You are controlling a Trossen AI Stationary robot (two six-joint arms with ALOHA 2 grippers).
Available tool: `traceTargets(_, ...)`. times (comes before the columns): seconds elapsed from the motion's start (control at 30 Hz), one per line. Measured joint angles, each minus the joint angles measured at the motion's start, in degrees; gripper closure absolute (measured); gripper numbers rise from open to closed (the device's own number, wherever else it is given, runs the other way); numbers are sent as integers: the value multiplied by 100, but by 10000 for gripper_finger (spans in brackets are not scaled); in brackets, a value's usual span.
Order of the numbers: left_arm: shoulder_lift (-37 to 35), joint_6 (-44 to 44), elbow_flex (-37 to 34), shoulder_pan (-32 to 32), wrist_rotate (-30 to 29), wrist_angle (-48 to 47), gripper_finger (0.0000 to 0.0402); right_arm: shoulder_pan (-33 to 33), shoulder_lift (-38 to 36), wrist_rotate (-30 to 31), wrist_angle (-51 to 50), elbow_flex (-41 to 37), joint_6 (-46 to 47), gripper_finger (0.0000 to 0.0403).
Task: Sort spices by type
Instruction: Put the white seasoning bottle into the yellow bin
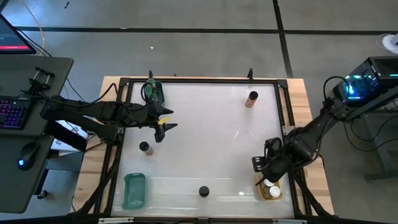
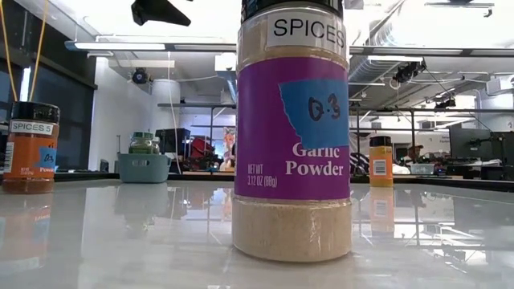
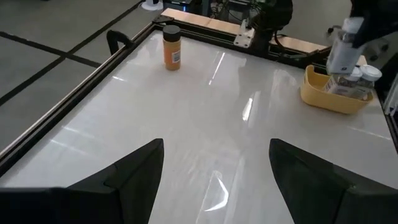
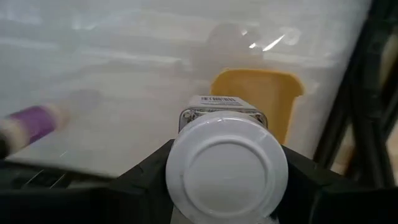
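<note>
My right gripper (image 1: 268, 177) is shut on a white-lidded spice jar (image 4: 227, 165) above the orange tray (image 1: 277, 194) at the table's near right corner; that tray (image 3: 323, 96) has other white-lidded jars (image 3: 364, 78) standing in it. My left gripper (image 1: 163, 124) is open and touches nothing, over the table's far left part. Green-lidded jars (image 1: 152, 91) sit in a teal bin (image 2: 143, 167) at the far left. Standing on their bases on the table are a black-lidded jar (image 1: 145, 148), a black-lidded garlic powder jar (image 2: 293, 136) and a brown-lidded jar (image 1: 251, 99). My right gripper pinches the white-lidded jar between its two fingers (image 4: 146, 171) at the lid end (image 4: 227, 146), coming from above and pointing down. The jar (image 3: 342, 56) hangs roughly upright below the fingers, lifted clear over the orange tray.
A second teal tray (image 1: 134, 190) lies at the near left corner. A dark metal frame (image 1: 118, 124) borders the white table top. The middle of the table (image 1: 205, 137) is free room. A desk with a keyboard (image 1: 12, 112) stands beyond the left edge.
</note>
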Motion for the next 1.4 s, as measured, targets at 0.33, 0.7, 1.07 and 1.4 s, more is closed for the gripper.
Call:
traceTargets(0.33,0,-48,2,4,-185,253,124,130,127,9,-5,-537,-52,206)
traceTargets(0.7,0,-194,2,4,-179,261,124,132,127,-244,631,-1115,-87,206)
traceTargets(1.07,0,-192,2,4,-179,258,124,158,127,-423,910,-1470,-45,206)
traceTargets(1.4,0,-190,2,4,-170,249,124,158,127,-556,1725,-1976,-41,195)
